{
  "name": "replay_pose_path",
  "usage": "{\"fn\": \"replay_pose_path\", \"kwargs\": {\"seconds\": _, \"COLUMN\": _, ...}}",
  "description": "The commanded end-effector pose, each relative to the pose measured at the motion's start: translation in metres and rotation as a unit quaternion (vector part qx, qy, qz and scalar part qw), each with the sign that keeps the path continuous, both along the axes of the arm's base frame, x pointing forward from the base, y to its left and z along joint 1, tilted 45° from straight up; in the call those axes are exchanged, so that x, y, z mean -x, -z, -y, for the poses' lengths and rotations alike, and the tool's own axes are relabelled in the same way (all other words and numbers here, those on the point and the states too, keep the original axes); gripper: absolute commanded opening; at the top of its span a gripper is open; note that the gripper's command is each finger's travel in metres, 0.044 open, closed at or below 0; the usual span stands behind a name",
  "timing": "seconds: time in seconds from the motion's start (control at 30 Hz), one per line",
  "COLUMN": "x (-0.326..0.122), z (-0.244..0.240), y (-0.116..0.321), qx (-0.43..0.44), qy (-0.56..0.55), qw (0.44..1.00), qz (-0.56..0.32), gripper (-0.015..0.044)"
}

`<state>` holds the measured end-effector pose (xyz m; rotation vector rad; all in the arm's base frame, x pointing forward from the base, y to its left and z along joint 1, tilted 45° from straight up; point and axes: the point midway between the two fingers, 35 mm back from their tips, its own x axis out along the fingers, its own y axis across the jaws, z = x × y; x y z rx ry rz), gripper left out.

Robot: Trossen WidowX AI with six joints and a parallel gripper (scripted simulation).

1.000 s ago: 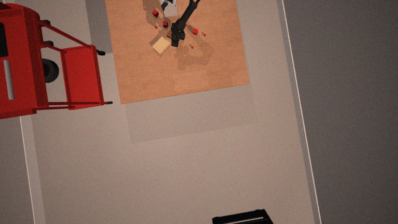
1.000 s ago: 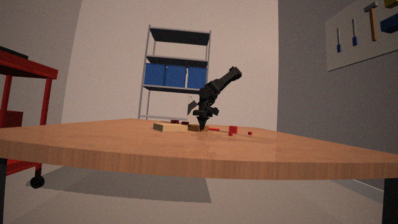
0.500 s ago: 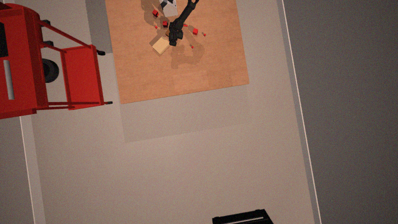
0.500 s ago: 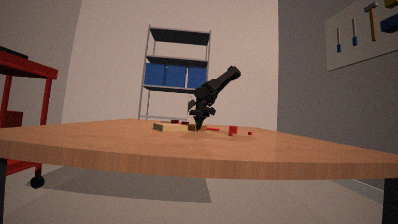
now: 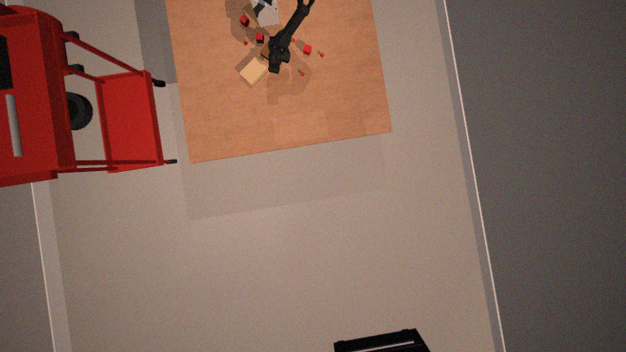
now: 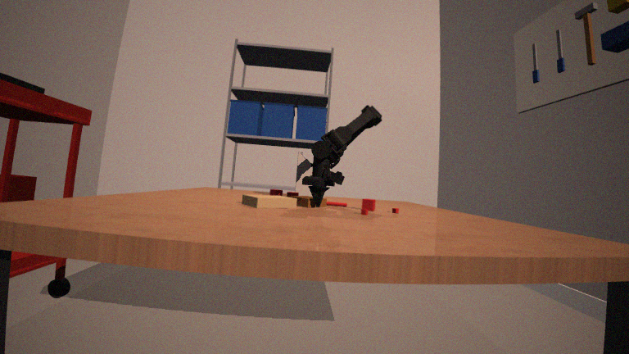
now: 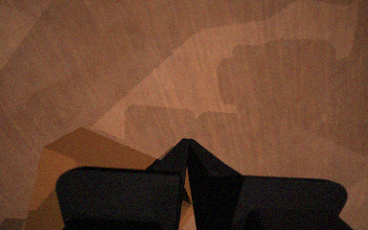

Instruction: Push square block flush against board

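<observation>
A light tan slab (image 5: 252, 72) (image 6: 269, 201), roughly square from above, lies flat on the table. A darker brown piece (image 5: 264, 53) (image 6: 303, 201) (image 7: 101, 145) lies flat close beside it, towards the arm. I cannot tell for certain which is the block and which the board. The arm hides much of the brown piece from above, and whether the two touch is not clear. My gripper (image 6: 317, 205) (image 7: 187, 144) is shut and empty, pointing down low at the brown piece. Its tips are hidden from above; contact is unclear.
Red cubes (image 5: 244, 19) (image 5: 259, 37) stand behind the two pieces. Another red cube (image 5: 307, 49) (image 6: 368, 204) and small red bits (image 5: 322, 55) (image 5: 301, 73) (image 6: 395, 211) lie to the right. A grey panel (image 5: 268, 17) stands behind, near the arm's base.
</observation>
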<state>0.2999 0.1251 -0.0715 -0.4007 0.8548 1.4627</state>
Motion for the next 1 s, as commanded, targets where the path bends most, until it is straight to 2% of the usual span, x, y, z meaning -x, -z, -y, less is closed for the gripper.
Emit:
{"fn": "replay_pose_path", "kwargs": {"seconds": 0.0, "x": -0.003, "z": -0.005, "y": -0.006, "qx": -0.001, "qy": -0.001, "qw": 1.000, "qz": 0.002, "gripper": 0.0000}}
{"fn": "replay_pose_path", "kwargs": {"seconds": 0.67, "x": -0.012, "z": -0.026, "y": -0.024, "qx": -0.004, "qy": -0.001, "qw": 1.000, "qz": 0.002, "gripper": 0.0000}}
{"fn": "replay_pose_path", "kwargs": {"seconds": 0.73, "x": -0.013, "z": -0.014, "y": -0.028, "qx": -0.002, "qy": -0.001, "qw": 1.000, "qz": 0.001, "gripper": 0.0000}}
{"fn": "replay_pose_path", "kwargs": {"seconds": 0.83, "x": -0.017, "z": 0.015, "y": -0.057, "qx": -0.003, "qy": -0.001, "qw": 1.000, "qz": 0.002, "gripper": 0.0000}}
{"fn": "replay_pose_path", "kwargs": {"seconds": 0.97, "x": -0.017, "z": 0.017, "y": -0.060, "qx": -0.003, "qy": -0.001, "qw": 1.000, "qz": 0.002, "gripper": 0.0000}}
